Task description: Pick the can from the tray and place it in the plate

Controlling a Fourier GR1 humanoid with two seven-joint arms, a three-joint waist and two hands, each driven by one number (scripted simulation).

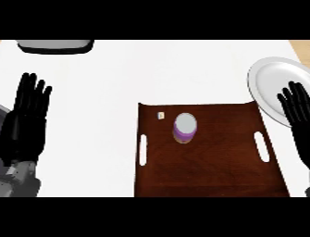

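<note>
A purple can [185,128] with a pale grey top stands upright on the dark brown tray [212,171], in the tray's far half. The white plate [280,83] lies on the counter at the right, beyond the tray's far right corner. My right hand [306,125] is open, fingers straight, at the right edge; its fingertips overlap the plate's middle and it is well apart from the can. My left hand [26,122] is open with fingers up at the left edge, resting, far from the tray.
A grey and black object [53,46] sits at the counter's far left edge. The tray has white handle slots on its left [143,149] and right [261,146] sides. A small pale tag [161,115] lies on the tray's far left.
</note>
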